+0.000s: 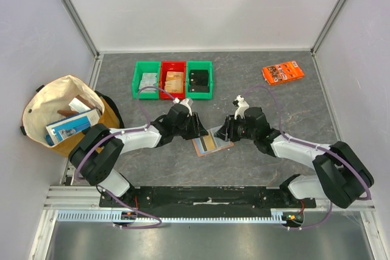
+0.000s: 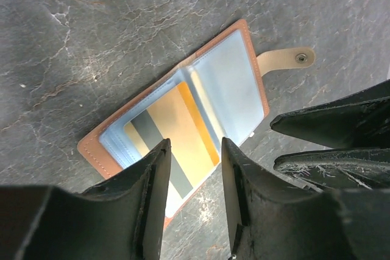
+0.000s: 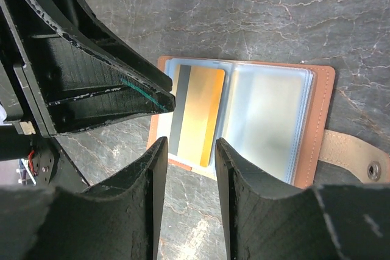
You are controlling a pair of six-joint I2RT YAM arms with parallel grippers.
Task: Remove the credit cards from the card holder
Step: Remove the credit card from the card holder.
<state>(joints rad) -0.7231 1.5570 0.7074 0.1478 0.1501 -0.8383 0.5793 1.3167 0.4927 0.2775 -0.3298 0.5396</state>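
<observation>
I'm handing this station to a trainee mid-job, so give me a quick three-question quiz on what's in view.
1. True or false: the card holder lies open on the table.
2. What colour is the middle bin? A green, B red, C blue.
3. Fill in: the card showing in the holder is gold with a ___ stripe.
Key: 1 true; 2 B; 3 grey.

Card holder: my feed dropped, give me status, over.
Left claw open, right claw open, both low over card holder. Holder lies open flat, gold card in its sleeve. Nothing blocking; claws close together.
</observation>
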